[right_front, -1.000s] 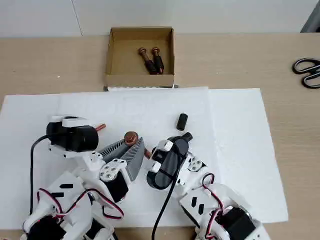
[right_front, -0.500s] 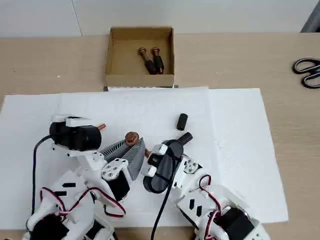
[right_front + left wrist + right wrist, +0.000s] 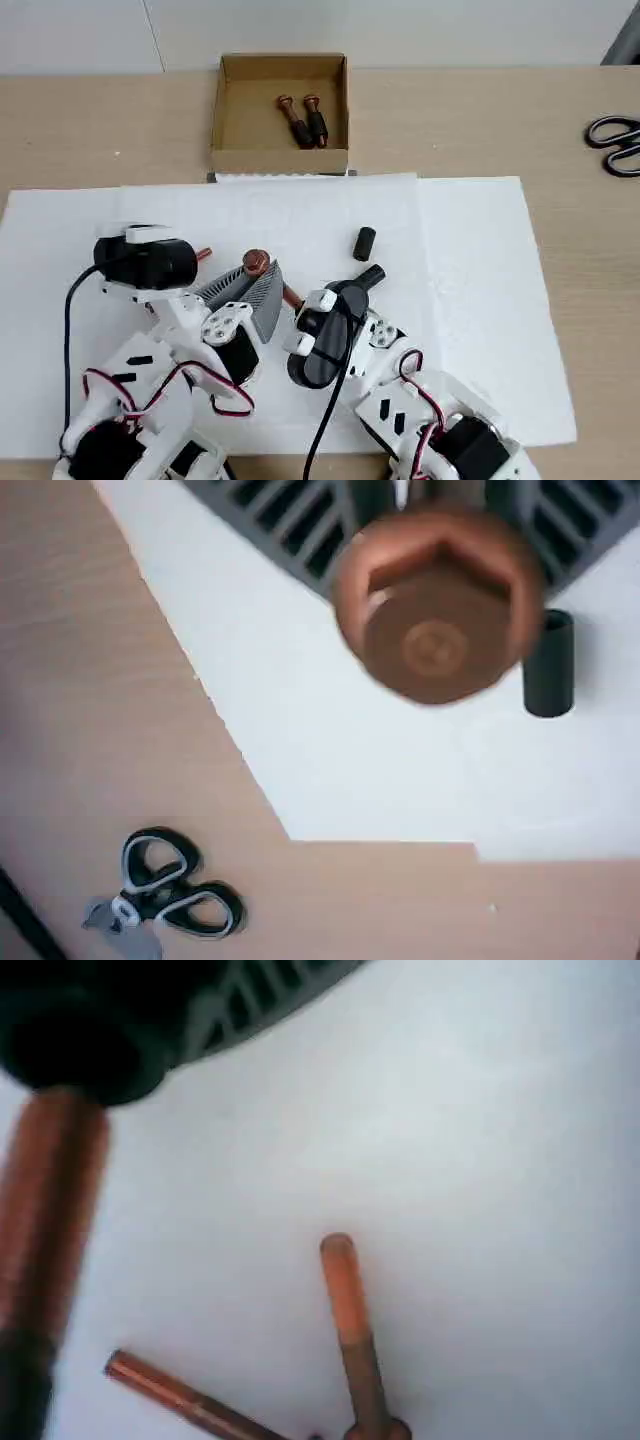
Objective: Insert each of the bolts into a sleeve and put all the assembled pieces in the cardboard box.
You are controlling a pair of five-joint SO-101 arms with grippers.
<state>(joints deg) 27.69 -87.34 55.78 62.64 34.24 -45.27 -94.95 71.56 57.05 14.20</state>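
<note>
My left gripper (image 3: 257, 270) is shut on a copper bolt (image 3: 257, 263), whose hexagonal head (image 3: 437, 615) sits between the dark slatted fingers (image 3: 290, 530). The bolt's shaft (image 3: 45, 1210) runs to a black sleeve (image 3: 85, 1045) held in my right gripper (image 3: 298, 303), which is shut on it just right of the left one. Whether the shaft's tip is inside the sleeve is hidden. A loose black sleeve (image 3: 364, 242) (image 3: 548, 665) lies on the white sheet (image 3: 480, 300). Two more bolts (image 3: 350, 1330) (image 3: 180, 1395) lie on the sheet. The cardboard box (image 3: 232, 110) holds two assembled pieces (image 3: 303, 120).
Scissors (image 3: 615, 145) (image 3: 165, 890) lie on the wooden table at the far right. A copper bolt tip (image 3: 203, 254) pokes out beside the left arm's black motor (image 3: 145, 262). The box stands beyond the sheet's far edge.
The left gripper has carried the bolt slightly up and to the left. The right arm has stayed in about the same place, holding the sleeve up to the bolt's shaft.
</note>
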